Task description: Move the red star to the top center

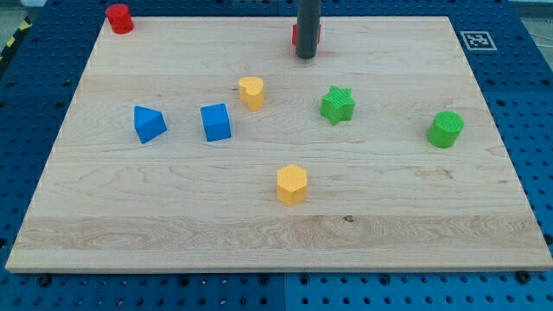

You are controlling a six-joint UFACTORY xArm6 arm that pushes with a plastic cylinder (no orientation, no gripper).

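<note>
The red star (317,34) sits near the view's top centre of the wooden board (173,216), mostly hidden behind the dark rod. My tip (306,56) rests on the board right in front of the star, touching or nearly touching its lower side. Only thin red edges of the star show on either side of the rod, so its shape is hard to make out.
A red cylinder (119,18) stands at the top left corner. A yellow heart-like block (251,92), blue triangular block (149,123), blue cube (216,122), green star (337,104), green cylinder (445,129) and yellow hexagon (292,184) lie across the board.
</note>
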